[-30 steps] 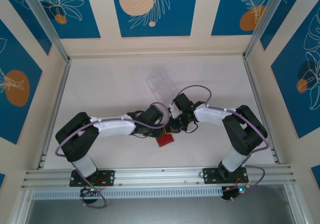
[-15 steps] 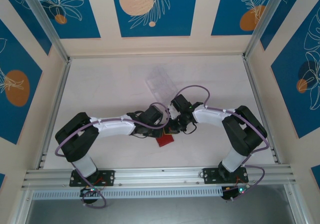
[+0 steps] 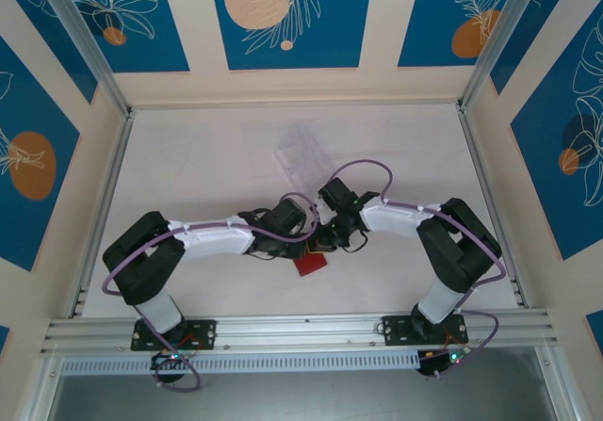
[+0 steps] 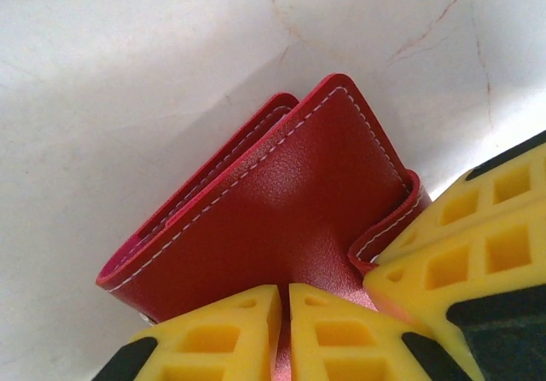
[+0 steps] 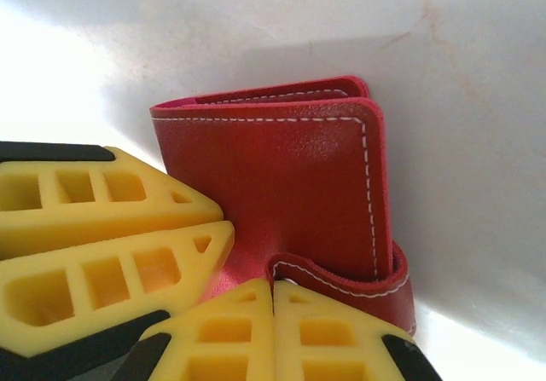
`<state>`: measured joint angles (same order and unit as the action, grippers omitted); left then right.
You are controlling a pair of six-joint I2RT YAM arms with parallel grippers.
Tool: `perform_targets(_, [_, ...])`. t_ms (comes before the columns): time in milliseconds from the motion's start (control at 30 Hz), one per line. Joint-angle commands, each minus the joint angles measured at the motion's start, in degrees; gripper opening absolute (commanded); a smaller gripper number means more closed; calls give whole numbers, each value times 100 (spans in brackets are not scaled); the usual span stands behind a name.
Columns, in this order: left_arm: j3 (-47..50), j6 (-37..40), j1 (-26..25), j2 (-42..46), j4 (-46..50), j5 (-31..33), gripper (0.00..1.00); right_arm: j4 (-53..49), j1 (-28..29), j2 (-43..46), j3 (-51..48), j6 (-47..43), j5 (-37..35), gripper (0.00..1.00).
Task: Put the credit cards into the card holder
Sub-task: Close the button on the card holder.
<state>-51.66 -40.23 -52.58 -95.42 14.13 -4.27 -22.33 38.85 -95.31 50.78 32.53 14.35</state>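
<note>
**Fingers (image 4: 213, 334) of both arms clenched on the wallet (image 4: 281, 193)**

Left gripper (image 4: 283, 294) was pinched tight on the wallet's near edge, with a sliver of red showing between its two pads. Right gripper (image 5: 273, 289) was clenched as well. Its tips appeared to nip the snap tab (image 5: 350, 283) at the wallet's corner, just beside the left fingers. The wallet sat folded between the two sets of fingertips, its stitched face rising beyond them. Whether its far edge touched the table (image 3: 207, 167) could not be told, nor whether any cards were inside.

By its look the wallet was light and soft, so it would likely flex and sag between two grips rather than hold its shape. Its smooth face seemed likely to slip against hard pads, though nothing about it looked fragile. The best holds were probably the stitched seams and the tab, where the layers are thickest. One grip on the tab and one on the opposite flap should let the fold be drawn open.

Beneath the fingers the table was pale, smooth and faintly veined, so it probably offered little friction to brace against. A clear rack (image 3: 303, 155) lay beyond the fingers, well apart from them. Metal rails and blue-panelled walls stood far off on every side. The tight spot was between the grippers themselves, whose tips nearly touched.
</note>
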Motion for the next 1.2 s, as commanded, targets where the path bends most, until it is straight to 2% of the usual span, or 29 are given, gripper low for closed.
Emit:
perform_targets(0, [-34, 5, 125, 241, 347, 67, 15, -379, 162, -222, 11, -52, -432, 0])
perform_targets(300, [47, 340, 954, 1770, 975, -141, 21, -277, 149, -370, 198, 40, -327, 0])
perform_targets(400, [145, 474, 1235, 2358, 1223, -229, 25, -263, 162, -405, 254, 98, -389, 0])
perform_targets(500, [237, 616, 1434, 2982, 1485, -71, 35, -242, 209, -309, 366, 130, -557, 3])
perform_targets(600, [360, 697, 1552, 3602, 1761, 191, 47, -244, 244, -194, 617, 86, -657, 15])
perform_targets(767, [596, 660, 1610, 4568, 2275, 654, 69, -366, 281, 22, 1065, 7, -944, 41])
perform_targets(900, [782, 593, 1615, 5201, 2593, 939, 84, -392, 281, 372, 1121, 63, -1333, 53])
perform_targets(1000, [899, 587, 1619, 5570, 2772, 1159, 91, -304, 290, 889, 961, 108, -1714, 80])
perform_targets(1033, [940, 599, 1619, 5663, 2821, 1269, 94, -289, 282, 1090, 900, 121, -1911, 92])
perform_targets(1067, [976, 605, 1623, 5740, 2851, 1393, 97, -268, 268, 1293, 830, 130, -2155, 100])
perform_targets(1167, [1101, 720, 1618, 5865, 2789, 1765, 100, -354, 237, 1810, 715, 54, -3228, 99])
